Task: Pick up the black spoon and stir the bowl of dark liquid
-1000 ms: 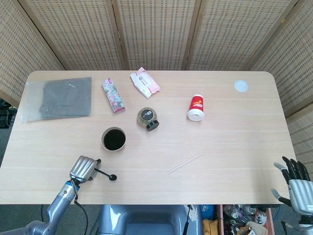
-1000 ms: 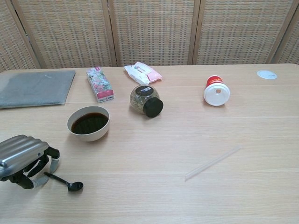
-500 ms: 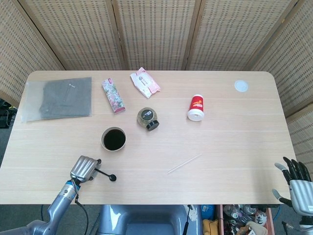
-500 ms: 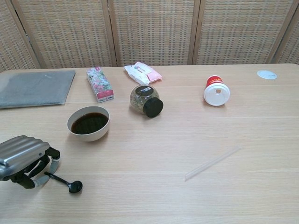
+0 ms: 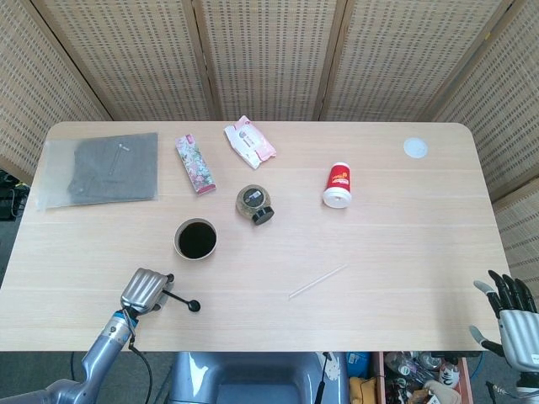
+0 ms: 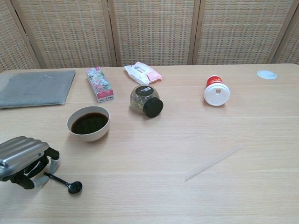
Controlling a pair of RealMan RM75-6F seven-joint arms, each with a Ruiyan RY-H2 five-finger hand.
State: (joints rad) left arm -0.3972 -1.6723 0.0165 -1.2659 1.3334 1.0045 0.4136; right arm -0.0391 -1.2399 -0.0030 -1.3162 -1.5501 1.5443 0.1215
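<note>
Left hand (image 6: 21, 158) sits at the near left of the table (image 5: 404, 252), its fingers curled down over the handle end of the spoon (image 6: 65, 182). They seem to be closed on the handle, though the contact itself is hidden under the hand, so I cannot tell how firm the grip is. Right hand (image 5: 512, 313) hangs off the near right corner, past the table edge, fingers apart and holding nothing.

Largest thing on the table is the grey cloth (image 5: 105, 168) in its clear sleeve at the far left. Right of it lie a floral box (image 5: 194, 164) and a pink packet (image 5: 249, 140), then a jar (image 5: 254, 204) on its side toward the middle and a red cup (image 5: 338, 185) tipped over to its right. A white disc (image 5: 414, 148) lies at the far right, and a clear straw (image 5: 317, 281) lies near the middle, well apart from everything else.

The bowl (image 6: 88, 123) of dark liquid stands just beyond the left hand, to its right. The spoon's head rests on the table, pointing right, near the bowl but not touching it.

As I judge it, the task is barely begun: the grasp is being made, but the spoon is not lifted. Raising it, carrying it over the bowl, dipping and stirring all remain.
</note>
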